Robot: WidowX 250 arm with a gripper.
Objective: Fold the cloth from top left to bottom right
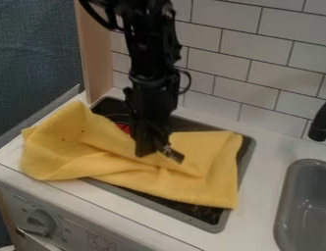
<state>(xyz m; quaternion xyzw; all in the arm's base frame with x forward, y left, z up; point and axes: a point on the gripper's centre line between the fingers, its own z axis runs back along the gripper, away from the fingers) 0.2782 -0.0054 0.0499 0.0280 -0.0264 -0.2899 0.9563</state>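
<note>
Yellow cloth (198,179) rumpled across stove top (248,163) and worktop (260,198). Jaws (159,153) at its middle (pinching or not, we can't tell). Fold probably just begun; next, we'd lower the jaws a little toward bottom right, then open them.

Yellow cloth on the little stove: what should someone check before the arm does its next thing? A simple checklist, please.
1. Gripper at the cloth: ok, it is down near the cloth's middle.
2. Firm hold on the cloth: cannot tell.
3. Cloth lying flat: not ok, it is creased and bunched, mostly on the left and around the gripper.
4. Cloth wholly on the stove top: not ok, its left part spreads over the counter.
5. Cloth clear of the sink: ok, white counter lies between them.
6. Top left brought over to bottom right: not ok, much of the cloth lies out to the left.
</note>
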